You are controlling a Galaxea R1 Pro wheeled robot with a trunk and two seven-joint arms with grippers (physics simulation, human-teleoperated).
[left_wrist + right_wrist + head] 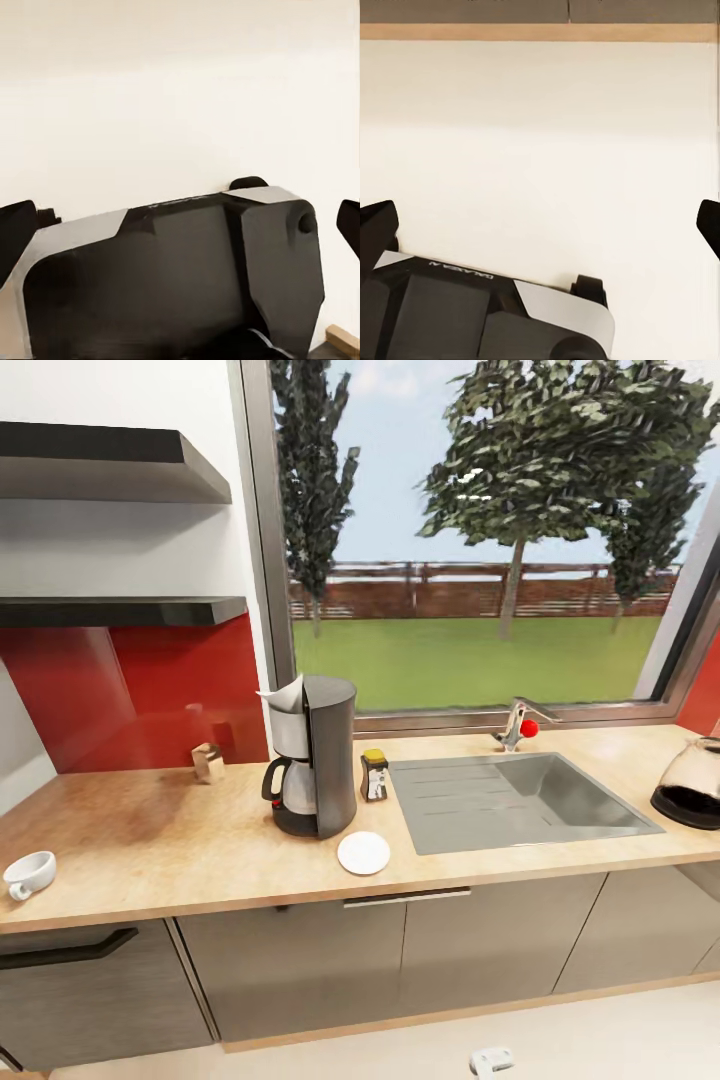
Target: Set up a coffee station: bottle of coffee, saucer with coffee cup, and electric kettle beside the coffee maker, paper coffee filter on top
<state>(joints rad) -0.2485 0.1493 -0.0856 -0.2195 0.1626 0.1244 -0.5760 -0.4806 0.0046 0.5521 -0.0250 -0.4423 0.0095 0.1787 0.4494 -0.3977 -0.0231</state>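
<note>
Your wrist cameras show you a black-and-silver angular robot base (172,277) and black fingertips (376,225) at both edges.

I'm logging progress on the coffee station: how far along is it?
Done: the coffee maker stands on the countertop with the paper filter on top, the bottle of coffee and the saucer beside it. In hand: nothing; both hands' fingers are spread over bare floor. Left: the coffee cup sits far left, off the saucer, and the electric kettle stands beyond the sink.
</note>
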